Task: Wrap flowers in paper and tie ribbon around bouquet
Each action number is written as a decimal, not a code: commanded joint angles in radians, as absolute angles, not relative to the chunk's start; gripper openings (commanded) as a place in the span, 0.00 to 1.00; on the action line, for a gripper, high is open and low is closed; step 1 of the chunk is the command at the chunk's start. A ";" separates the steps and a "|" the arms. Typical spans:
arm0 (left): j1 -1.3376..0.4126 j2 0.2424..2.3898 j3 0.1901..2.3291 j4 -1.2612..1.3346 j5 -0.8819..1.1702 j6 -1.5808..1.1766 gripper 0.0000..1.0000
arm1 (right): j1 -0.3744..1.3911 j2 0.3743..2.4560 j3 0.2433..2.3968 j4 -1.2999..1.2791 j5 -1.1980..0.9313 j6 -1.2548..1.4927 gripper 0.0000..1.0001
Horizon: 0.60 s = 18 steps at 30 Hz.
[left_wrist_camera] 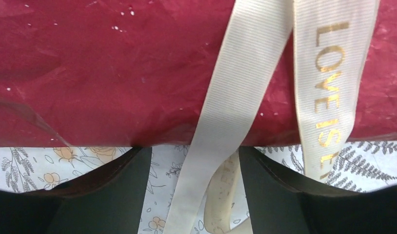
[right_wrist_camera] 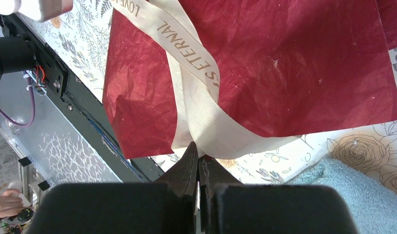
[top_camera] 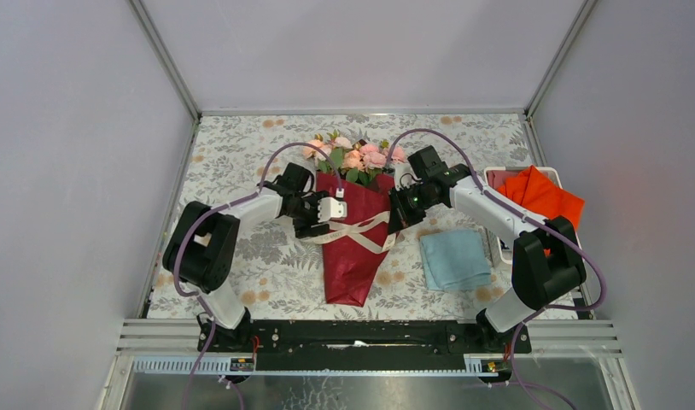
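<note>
We see the bouquet [top_camera: 351,248] lying at the table's [top_camera: 242,162] centre, with the flowers [top_camera: 357,155] toward the far edge and the tapered tip toward the near edge. The ribbon [top_camera: 361,229] crosses its red paper [top_camera: 348,278]. Our right gripper [right_wrist_camera: 197,161] pinches the ribbon at the cone's right side. Our left gripper [left_wrist_camera: 194,165] stands spread, with ribbon running between its fingers.
</note>
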<state>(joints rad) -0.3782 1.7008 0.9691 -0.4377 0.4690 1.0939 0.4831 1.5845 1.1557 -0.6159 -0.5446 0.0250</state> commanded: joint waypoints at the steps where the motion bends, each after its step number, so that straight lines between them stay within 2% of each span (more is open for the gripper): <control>1: -0.385 1.731 0.957 -0.316 0.386 1.059 0.68 | 0.478 1.563 1.156 -0.610 -0.581 0.029 0.00; 2: -0.385 1.738 0.960 -0.324 0.380 1.060 0.62 | 0.479 1.564 1.157 -0.613 -0.581 0.027 0.00; 5: -0.385 1.746 0.969 -0.364 0.378 1.066 0.37 | 0.479 1.566 1.162 -0.627 -0.574 0.018 0.00; 7: -0.383 1.739 0.969 -0.378 0.359 1.067 0.18 | 0.478 1.566 1.167 -0.640 -0.565 0.010 0.00; 8: -0.379 1.732 0.972 -0.378 0.345 1.063 0.05 | 0.477 1.566 1.170 -0.648 -0.560 0.007 0.00; 9: -0.369 1.727 0.979 -0.377 0.333 1.053 0.00 | 0.474 1.566 1.170 -0.658 -0.555 0.006 0.00; 14: -0.290 1.709 1.048 -0.398 0.358 0.958 0.00 | 0.449 1.567 1.162 -0.666 -0.551 0.008 0.00; 18: -0.232 1.689 1.083 -0.424 0.455 0.901 0.00 | 0.444 1.570 1.154 -0.670 -0.551 0.008 0.00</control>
